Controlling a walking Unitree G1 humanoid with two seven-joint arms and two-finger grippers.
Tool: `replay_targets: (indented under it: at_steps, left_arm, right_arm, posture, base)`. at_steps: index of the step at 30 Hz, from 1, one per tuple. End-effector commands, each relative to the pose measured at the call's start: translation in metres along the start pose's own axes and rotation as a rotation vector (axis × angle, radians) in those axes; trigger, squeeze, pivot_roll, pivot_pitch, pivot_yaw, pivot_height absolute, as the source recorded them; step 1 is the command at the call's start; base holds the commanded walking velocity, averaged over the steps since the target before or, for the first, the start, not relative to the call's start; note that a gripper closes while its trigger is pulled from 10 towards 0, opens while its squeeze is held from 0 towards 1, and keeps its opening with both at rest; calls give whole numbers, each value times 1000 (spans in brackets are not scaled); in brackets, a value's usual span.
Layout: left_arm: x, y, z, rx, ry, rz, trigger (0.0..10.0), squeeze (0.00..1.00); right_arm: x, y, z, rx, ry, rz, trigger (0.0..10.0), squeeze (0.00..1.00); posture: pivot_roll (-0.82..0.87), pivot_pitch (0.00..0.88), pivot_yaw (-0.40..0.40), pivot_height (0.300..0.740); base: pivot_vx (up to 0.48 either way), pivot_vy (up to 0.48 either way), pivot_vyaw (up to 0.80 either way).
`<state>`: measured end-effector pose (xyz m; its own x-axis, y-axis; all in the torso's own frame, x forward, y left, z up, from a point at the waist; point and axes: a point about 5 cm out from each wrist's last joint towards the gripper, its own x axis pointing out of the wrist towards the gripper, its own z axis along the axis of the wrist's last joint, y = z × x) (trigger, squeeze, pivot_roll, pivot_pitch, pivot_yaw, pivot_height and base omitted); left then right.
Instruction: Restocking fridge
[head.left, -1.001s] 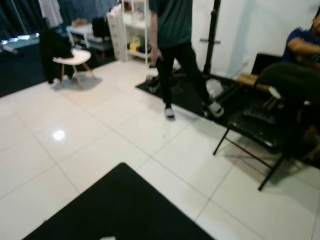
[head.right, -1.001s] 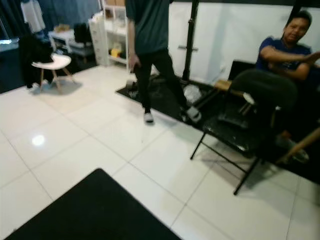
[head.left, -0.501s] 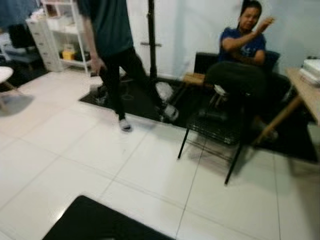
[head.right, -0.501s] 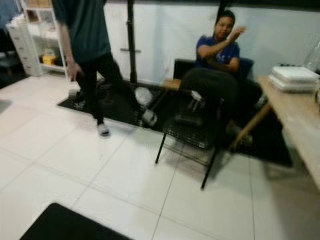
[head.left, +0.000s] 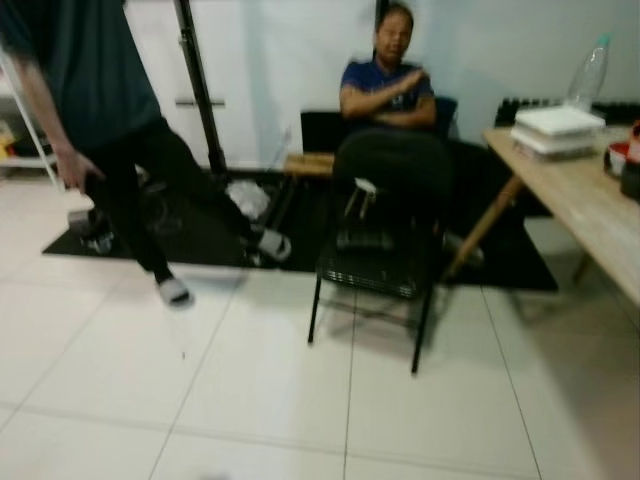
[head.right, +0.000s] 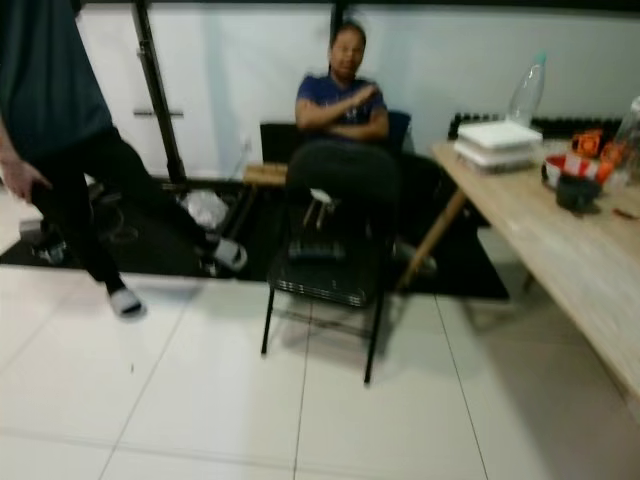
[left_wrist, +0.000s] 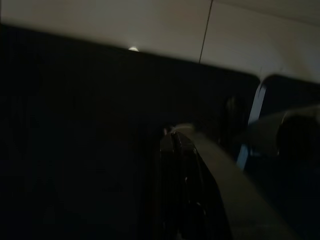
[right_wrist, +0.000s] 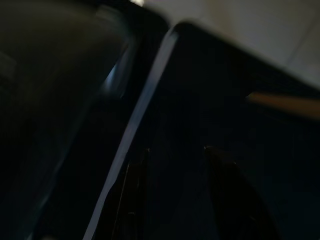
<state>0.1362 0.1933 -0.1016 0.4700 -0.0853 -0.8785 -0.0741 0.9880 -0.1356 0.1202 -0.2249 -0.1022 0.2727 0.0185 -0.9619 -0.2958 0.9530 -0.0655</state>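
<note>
Head views show a blurred room with a white tiled floor (head.left: 250, 400). A person in a blue top (head.left: 385, 85) sits against the far wall with arms crossed over the chest, a black folding chair (head.left: 375, 265) standing on the tiles in front of them. On the robot's left another person in a dark shirt and black trousers (head.left: 90, 110) is mid-stride, one arm hanging with the hand (head.left: 72, 168) loosely curled by the thigh, one foot lifted off a black mat (head.left: 200, 235). A black pole (head.left: 198, 85) rises behind that mat. Along the robot's right runs a wooden table (head.right: 560, 240) bearing a stack of white trays (head.right: 497, 140), a clear plastic bottle (head.right: 526, 90), and a dark bowl (head.right: 578, 190) beside some orange items. No fridge can be made out from this spot.

Both wrist views are very dark. The left gripper (left_wrist: 180, 150) hangs idle in shade; whether its jaws are apart or together cannot be told. The right gripper (right_wrist: 172, 165) also hangs low, its two black fingers (right_wrist: 222, 175) standing slightly apart, gripping nothing.
</note>
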Motion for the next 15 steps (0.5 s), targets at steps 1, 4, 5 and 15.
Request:
replay_targets:
  at_steps: [1, 4, 5, 15]
  left_arm:
    - [-2, 3, -13, -6, 41, 12, 10000, 0]
    - [-2, 3, -13, -7, 41, 13, 10000, 0]
    - [-2, 3, -13, -7, 41, 13, 10000, 0]
    - [-2, 3, -13, -12, 41, 14, 10000, 0]
  right_arm:
    - [1, 5, 0, -4, 1, 9, 10000, 0]
    - [1, 5, 0, -1, 2, 8, 10000, 0]
    - [1, 5, 0, -1, 2, 8, 10000, 0]
    - [1, 5, 0, 5, 3, 8, 10000, 0]
  posture:
    - [-95, 0, 27, 740]
    - [-96, 0, 27, 740]
    - [-96, 0, 27, 740]
    - [-96, 0, 29, 740]
  base:
    - [341, 0, -756]
    - [345, 0, -756]
    - [345, 0, -756]
    - [330, 0, -756]
